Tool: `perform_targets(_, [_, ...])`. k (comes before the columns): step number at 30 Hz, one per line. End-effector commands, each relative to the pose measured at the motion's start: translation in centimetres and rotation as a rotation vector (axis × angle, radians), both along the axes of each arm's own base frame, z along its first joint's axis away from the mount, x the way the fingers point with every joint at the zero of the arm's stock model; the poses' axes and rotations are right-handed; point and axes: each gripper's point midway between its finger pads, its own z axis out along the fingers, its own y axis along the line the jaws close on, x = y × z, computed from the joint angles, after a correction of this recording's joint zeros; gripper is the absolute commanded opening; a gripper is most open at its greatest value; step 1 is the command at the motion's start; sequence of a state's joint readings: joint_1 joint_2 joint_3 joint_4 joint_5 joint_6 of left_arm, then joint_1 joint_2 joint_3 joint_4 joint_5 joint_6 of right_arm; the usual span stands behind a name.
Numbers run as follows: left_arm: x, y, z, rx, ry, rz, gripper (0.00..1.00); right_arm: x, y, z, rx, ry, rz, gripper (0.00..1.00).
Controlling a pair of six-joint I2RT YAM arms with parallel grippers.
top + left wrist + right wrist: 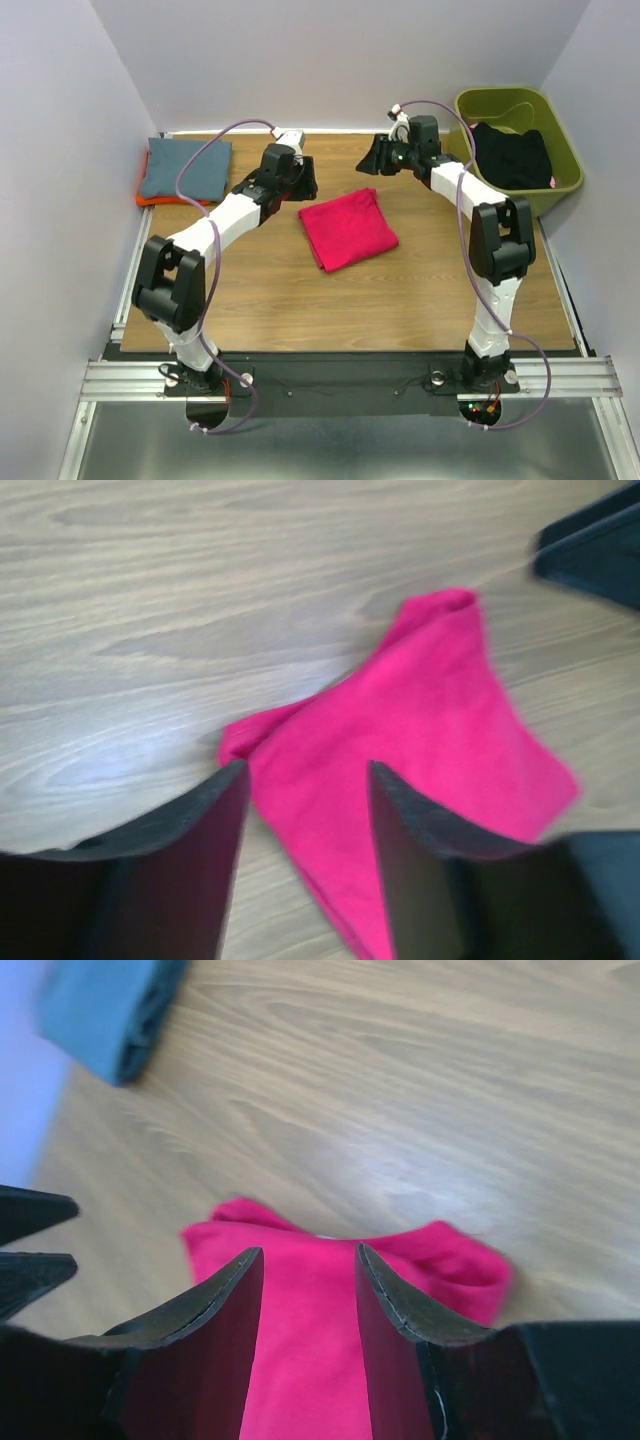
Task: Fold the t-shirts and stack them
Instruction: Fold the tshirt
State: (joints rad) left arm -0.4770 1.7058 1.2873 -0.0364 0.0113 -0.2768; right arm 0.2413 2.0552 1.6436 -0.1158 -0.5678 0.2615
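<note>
Pink shirt (pixel 348 228) first, from the overhead view: it's folded into a rough square and lies flat near the middle of the table (pixel 300 300), not on any pile. At the far left corner the blue-grey shirt (pixel 185 167) sits folded on top of the orange shirt (pixel 150 200). Only a sliver of orange pokes out, so I can't really say how tidy that one is. The black garment (pixel 512 155) is bunched up in the olive bin (pixel 560 190) at the far right corner, not folded at all. My left claw (pixel 308 185) and right claw (pixel 368 160) both hover by the pink shirt's far edge.

Left wrist cam: my left claw (pixel 305 810) has its jaws apart with nothing between them. The pink shirt (pixel 420 710) lies on the wood below, showing through the gap. It's blurry, but the folded layers look a bit uneven at one corner.

Right wrist cam: same story. My right claw (pixel 308 1290) is spread and empty over the pink shirt (pixel 440 1260), with the blue-grey shirt (pixel 110 1010) off toward the far left corner.

So I'd call it roughly halfway: two stacked and one folded. What's left is getting pink onto that pile and then sorting the black one.
</note>
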Motion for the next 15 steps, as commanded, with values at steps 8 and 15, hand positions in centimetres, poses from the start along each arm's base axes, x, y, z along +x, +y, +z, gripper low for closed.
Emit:
perform_targets(8, [0.0, -2.4, -2.6, -0.113, 0.046, -0.056, 0.34, -1.4, 4.3, -0.6, 0.266, 0.110, 0.103, 0.47])
perform_targets(15, [2.0, -1.7, -7.0, -0.140, 0.127, -0.020, 0.33, 0.0, 2.4, -8.2, 0.246, 0.248, 0.023, 0.45])
